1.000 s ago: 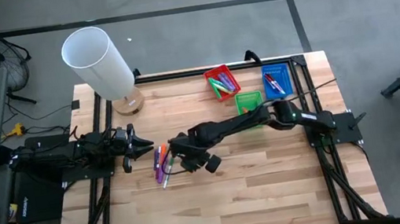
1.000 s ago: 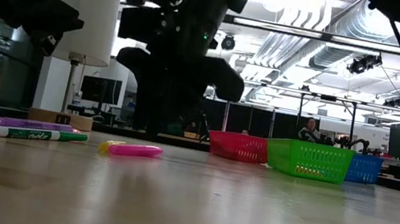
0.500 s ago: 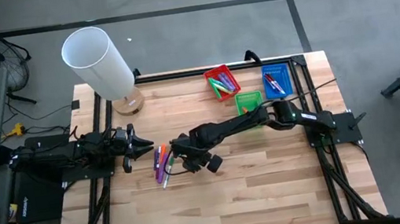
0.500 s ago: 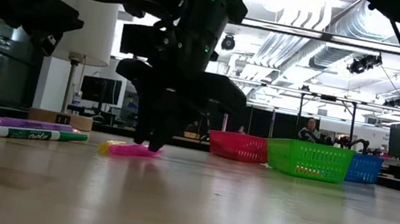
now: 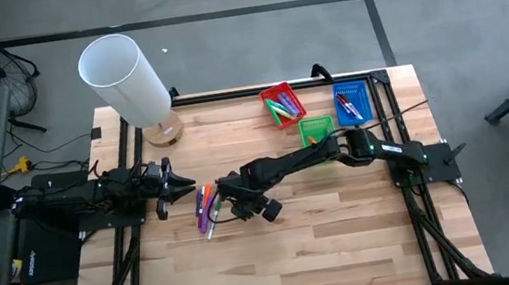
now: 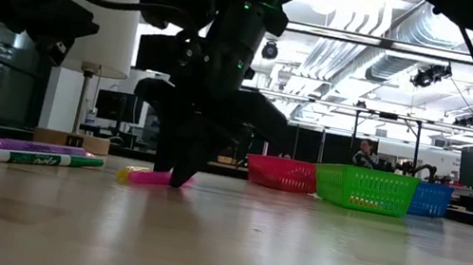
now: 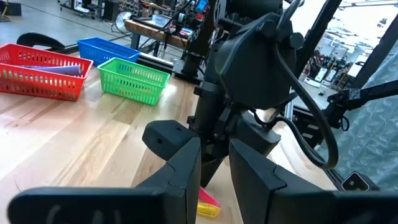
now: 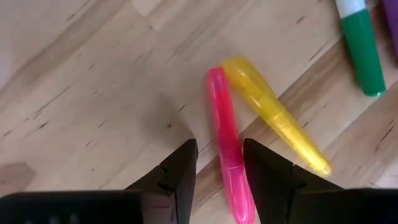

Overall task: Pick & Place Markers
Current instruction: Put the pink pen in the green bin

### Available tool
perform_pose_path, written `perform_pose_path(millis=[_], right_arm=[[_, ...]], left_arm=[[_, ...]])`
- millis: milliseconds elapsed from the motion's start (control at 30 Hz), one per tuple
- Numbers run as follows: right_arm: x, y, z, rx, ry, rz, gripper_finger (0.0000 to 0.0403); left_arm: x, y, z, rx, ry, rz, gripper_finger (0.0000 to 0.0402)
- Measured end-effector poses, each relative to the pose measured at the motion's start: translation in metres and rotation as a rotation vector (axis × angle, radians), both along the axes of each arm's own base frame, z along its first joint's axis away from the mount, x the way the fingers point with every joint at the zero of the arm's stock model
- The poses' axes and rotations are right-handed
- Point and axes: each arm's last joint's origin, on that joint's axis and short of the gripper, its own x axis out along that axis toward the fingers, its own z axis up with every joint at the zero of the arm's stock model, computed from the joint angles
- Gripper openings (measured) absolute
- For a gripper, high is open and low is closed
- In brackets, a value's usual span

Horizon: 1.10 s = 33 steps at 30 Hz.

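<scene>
Several markers lie on the wooden table left of its middle. A pink marker (image 8: 225, 134) and a yellow marker (image 8: 273, 121) lie side by side, touching at one end. A green marker (image 8: 360, 53) and a purple marker (image 6: 18, 145) lie farther toward the left arm. My right gripper (image 8: 219, 171) points down, open. Its two fingers stand on either side of the pink marker, low over the table (image 6: 179, 179). My left gripper (image 7: 214, 174) waits level at the table's left side (image 5: 172, 183), slightly open, with nothing between its fingers.
Red (image 5: 281, 105), green (image 5: 316, 130) and blue (image 5: 352, 103) trays stand at the far right of the table, with markers in them. A white lamp (image 5: 123, 73) on a wooden base stands at the far left corner. The near half of the table is bare wood.
My right gripper has come down over the pink marker until its fingertips stand close to the table on either side of it. The markers have stayed where they were.
</scene>
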Motion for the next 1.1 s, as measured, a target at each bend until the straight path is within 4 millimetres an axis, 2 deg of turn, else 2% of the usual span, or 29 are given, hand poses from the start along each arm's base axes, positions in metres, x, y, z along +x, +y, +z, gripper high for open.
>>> perform_pose_path(millis=[567, 933, 1100], right_arm=[[-0.0071, 0.0000, -0.0016, 0.052, 0.097, -0.184, 0.0122], [-0.0086, -0.0007, -0.0020, 0.016, 0.109, -0.243, 0.0044], [-0.0102, -0.0015, -0.0020, 0.000, 0.124, -0.259, 0.0031]], left_arm=[[0.0000, 0.0000, 0.0001, 0.000, 0.000, 0.000, 0.0083], [0.0000, 0.0000, 0.0001, 0.000, 0.000, 0.000, 0.0083], [0.0000, 0.0000, 0.0001, 0.000, 0.000, 0.000, 0.0083]])
